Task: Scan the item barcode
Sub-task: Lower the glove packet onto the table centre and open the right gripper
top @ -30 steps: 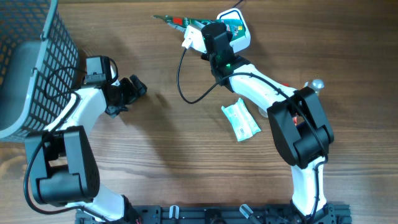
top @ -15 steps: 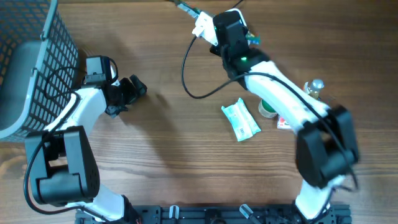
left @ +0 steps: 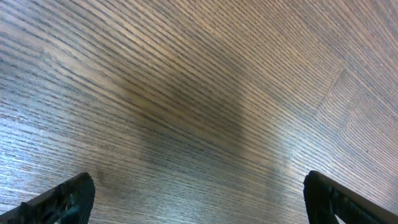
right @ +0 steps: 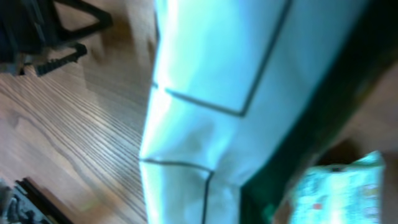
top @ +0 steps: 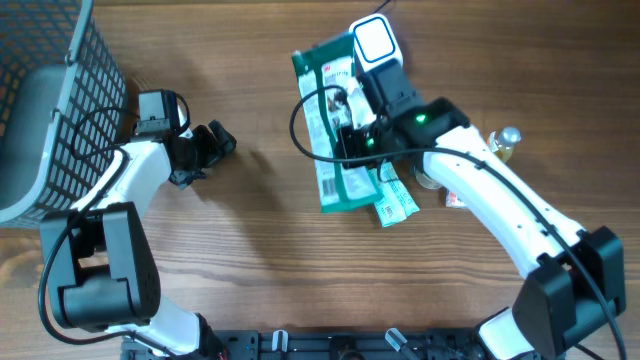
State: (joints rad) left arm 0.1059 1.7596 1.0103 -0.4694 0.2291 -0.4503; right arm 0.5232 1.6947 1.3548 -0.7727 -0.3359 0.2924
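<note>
The item is a large green and white packet [top: 330, 170], hanging above the middle of the table; its white face [right: 217, 81] fills the right wrist view. My right gripper [top: 352, 132] is shut on it near its middle, and the fingers themselves are hidden by the packet. A barcode can be made out on it. A white scanner [top: 375, 40] with a black cable [top: 297, 120] sits at the far edge, just beyond the packet's top. Far to the left, my left gripper [top: 205, 150] stands open over bare wood, its fingertips [left: 62, 199] wide apart with nothing between them.
A small white and green sachet [top: 397, 202] lies under the packet's lower right corner, also in the right wrist view [right: 336, 193]. A small bottle [top: 507, 138] and a round green object [top: 430, 178] sit at the right. A dark mesh basket [top: 50, 100] fills the left corner.
My right arm swung back from the far edge toward the table's middle, carrying the green packet, which turned from edge-on to broad face up. The left arm has not moved.
</note>
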